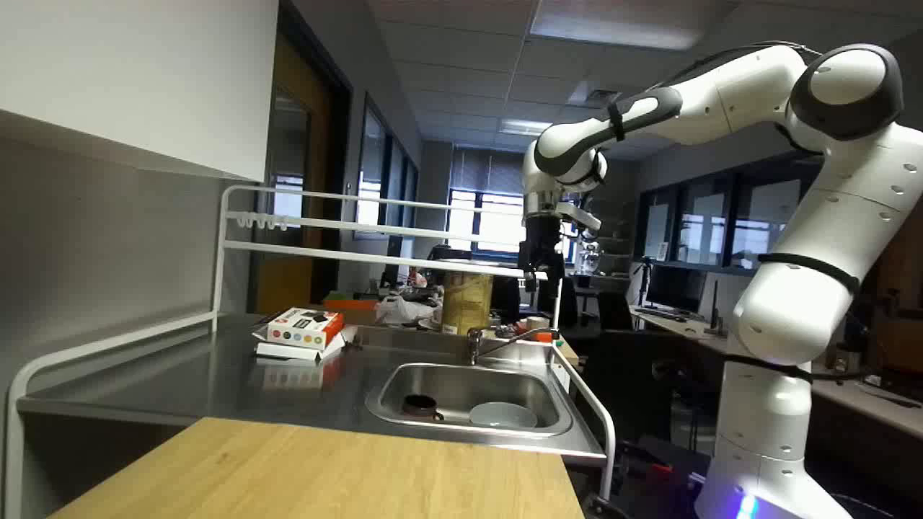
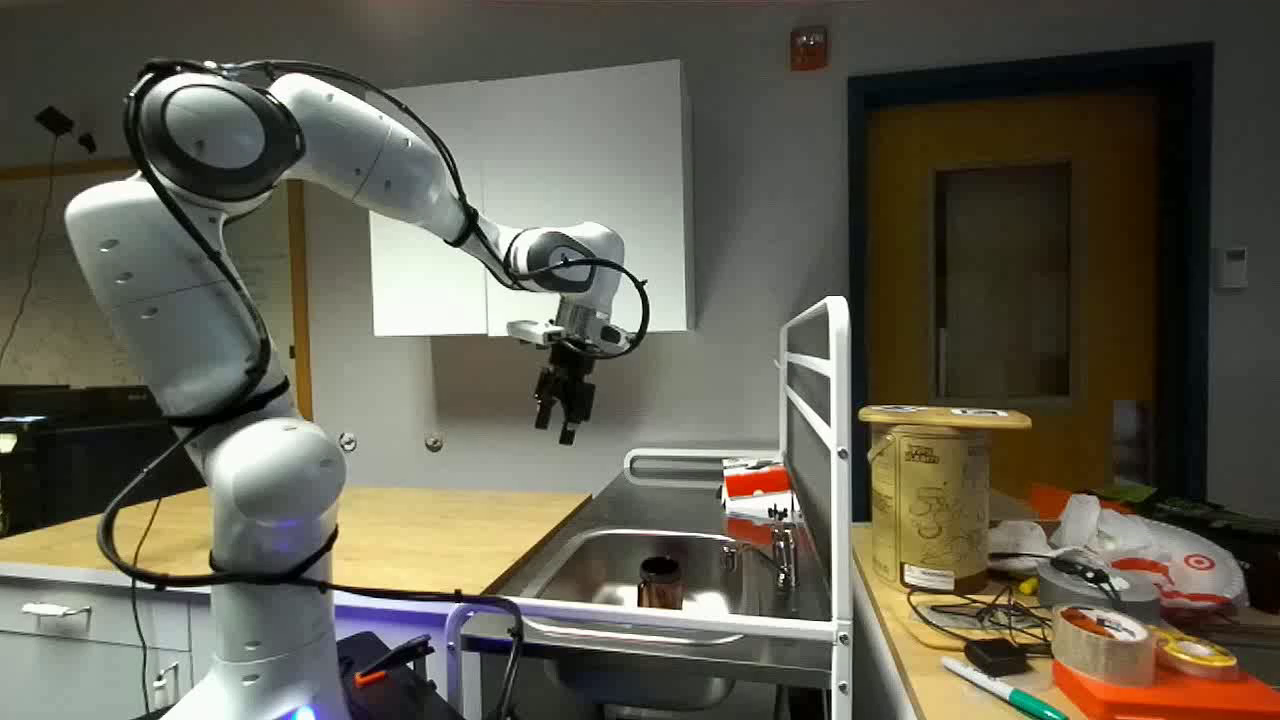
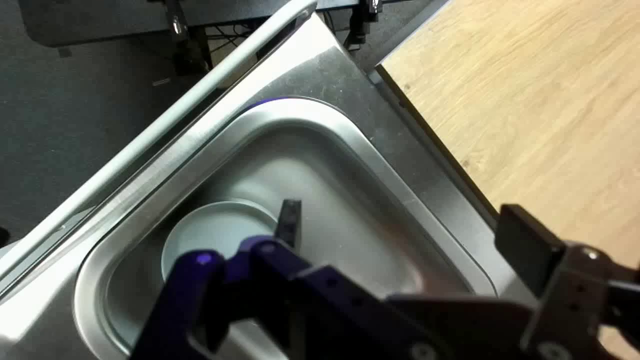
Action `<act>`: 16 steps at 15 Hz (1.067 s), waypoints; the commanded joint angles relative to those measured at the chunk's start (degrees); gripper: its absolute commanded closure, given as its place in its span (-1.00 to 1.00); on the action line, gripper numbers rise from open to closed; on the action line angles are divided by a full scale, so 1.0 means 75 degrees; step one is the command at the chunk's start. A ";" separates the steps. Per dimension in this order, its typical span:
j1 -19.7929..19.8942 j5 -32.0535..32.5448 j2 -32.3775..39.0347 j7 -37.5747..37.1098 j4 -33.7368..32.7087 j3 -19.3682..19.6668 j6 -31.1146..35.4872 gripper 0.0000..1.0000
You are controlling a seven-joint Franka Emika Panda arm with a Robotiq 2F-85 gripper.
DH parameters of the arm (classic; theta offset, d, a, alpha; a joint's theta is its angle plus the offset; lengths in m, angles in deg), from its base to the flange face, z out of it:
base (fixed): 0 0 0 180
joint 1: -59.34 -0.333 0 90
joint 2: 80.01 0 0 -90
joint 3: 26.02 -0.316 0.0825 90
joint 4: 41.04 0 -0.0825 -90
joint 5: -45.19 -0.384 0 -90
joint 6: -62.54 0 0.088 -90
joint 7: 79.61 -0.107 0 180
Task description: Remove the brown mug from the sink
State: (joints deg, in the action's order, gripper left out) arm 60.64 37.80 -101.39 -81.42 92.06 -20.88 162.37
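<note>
Two dark fingers point(image 3: 527, 250) of a white robot arm point(image 2: 270, 475) point downward, spread wide, well above a rectangular steel sink point(image 3: 340, 225). Below the fingers and well apart from them, the brown mug point(image 2: 660, 585) stands upright inside that sink, seen in both exterior views. In the wrist view, a pale round dish point(image 3: 215, 230) lies in the sink beneath the fingers, partly covered by one. A red-and-white box point(image 1: 303, 328) rests on the steel counter point(image 1: 195, 382), lower than the fingers.
</note>
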 commanded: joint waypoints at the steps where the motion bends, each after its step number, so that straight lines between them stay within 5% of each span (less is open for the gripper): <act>1: 0.0103 -0.0029 0.0005 0.0031 -0.0017 -0.0090 -0.0013 -1.00; 10: 0.0103 -0.0029 -0.0002 0.0031 -0.0027 -0.0089 -0.0012 -1.00; 16: 0.0222 -0.0219 0.1771 -0.0227 -0.1248 0.0001 0.0237 -1.00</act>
State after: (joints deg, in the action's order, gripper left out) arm 61.59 37.72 -97.21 -81.87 90.10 -20.88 163.91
